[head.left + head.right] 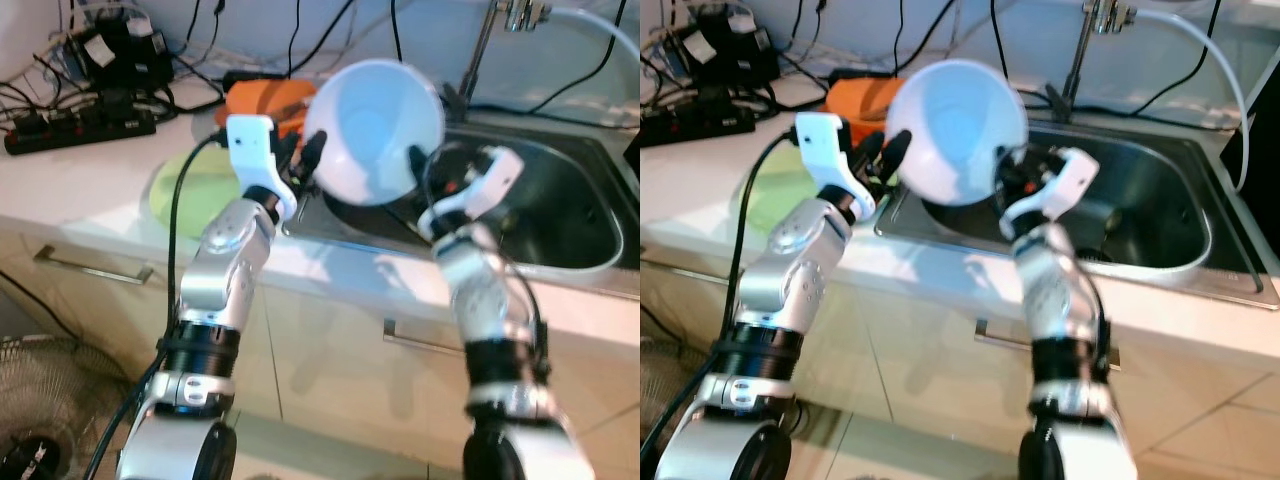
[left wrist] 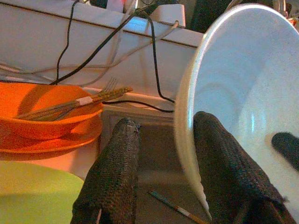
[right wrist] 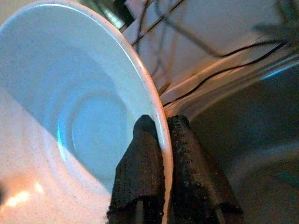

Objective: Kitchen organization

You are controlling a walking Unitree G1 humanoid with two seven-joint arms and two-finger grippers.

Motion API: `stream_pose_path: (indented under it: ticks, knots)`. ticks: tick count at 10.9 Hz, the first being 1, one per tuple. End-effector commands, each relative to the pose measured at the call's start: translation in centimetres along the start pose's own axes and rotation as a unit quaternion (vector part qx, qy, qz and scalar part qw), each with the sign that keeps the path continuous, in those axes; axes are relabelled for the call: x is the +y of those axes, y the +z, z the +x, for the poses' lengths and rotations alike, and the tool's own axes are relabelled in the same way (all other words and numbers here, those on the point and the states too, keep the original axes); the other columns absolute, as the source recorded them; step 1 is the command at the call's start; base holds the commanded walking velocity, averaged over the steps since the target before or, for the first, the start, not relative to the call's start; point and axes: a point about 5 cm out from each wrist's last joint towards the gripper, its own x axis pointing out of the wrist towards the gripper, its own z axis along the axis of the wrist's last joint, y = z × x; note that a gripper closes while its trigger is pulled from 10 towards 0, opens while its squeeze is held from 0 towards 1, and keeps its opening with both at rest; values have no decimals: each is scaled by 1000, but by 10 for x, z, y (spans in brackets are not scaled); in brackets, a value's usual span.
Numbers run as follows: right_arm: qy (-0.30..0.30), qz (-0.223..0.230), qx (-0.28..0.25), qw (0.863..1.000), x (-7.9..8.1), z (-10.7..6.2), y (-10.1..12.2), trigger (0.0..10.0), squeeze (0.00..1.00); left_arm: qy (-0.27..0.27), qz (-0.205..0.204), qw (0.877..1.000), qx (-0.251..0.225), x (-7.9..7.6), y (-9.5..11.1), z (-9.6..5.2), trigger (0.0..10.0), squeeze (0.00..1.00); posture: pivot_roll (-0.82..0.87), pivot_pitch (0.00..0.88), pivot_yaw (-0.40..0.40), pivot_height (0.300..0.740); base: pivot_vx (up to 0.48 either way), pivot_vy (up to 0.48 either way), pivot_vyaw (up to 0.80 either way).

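Note:
A white bowl (image 1: 375, 130) hangs tilted above the left edge of the steel sink (image 1: 570, 215), its hollow turned towards me. My right gripper (image 3: 163, 120) is shut on the bowl's rim, one finger inside and one outside, on the bowl's right side (image 1: 420, 165). My left gripper (image 2: 167, 121) stands open at the bowl's left side (image 1: 305, 158). Its fingers (image 2: 112, 172) straddle the rim with a wide gap between them. The bowl (image 2: 243, 93) looks empty inside.
An orange bowl (image 2: 46, 116) holding a fork and sticks sits on the counter behind my left gripper, with a green plate (image 1: 185, 190) in front of it. A power strip (image 1: 80, 130) and cables lie at the back left. A faucet (image 1: 500, 30) stands behind the sink.

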Motion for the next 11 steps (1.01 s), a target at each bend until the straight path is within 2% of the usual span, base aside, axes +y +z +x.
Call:
stream_pose_path:
  ticks: [1, 3, 6, 7, 9, 11]
  knots:
    - [-15, -6, -37, 999, -3, 6, 17, 0, 0, 1, 2, 1000, -2, 0, 1, -1, 10000, 0, 164, 14, 7, 740, 0, 0, 0]
    - [-41, -13, -45, 998, -12, 11, 23, 0, 0, -5, 1, 1000, -2, -3, 0, -2, 10000, 0, 168, 14, 5, 740, 0, 0, 0]
    - [-69, -57, -35, 995, -26, 19, 24, 0, 0, -8, 0, 1000, 1, -5, -2, -3, 10000, 0, 176, 16, 0, 740, 0, 0, 0]
    - [-75, -88, -20, 993, -30, 20, 20, 10000, 0, -9, 0, 1000, 3, -5, -3, -4, 10000, 0, 177, 19, -1, 740, 0, 0, 0]
    - [-85, -126, -2, 988, -34, 21, 14, 10000, 0, -10, 2, 1000, 8, -7, -5, -6, 10000, 0, 186, 28, -4, 740, 0, 0, 0]
    - [-93, -199, 34, 975, -40, 16, -1, 10000, 0, -17, 8, 1000, 18, -10, -10, -11, 10000, 0, 195, 36, -7, 740, 0, 0, 0]
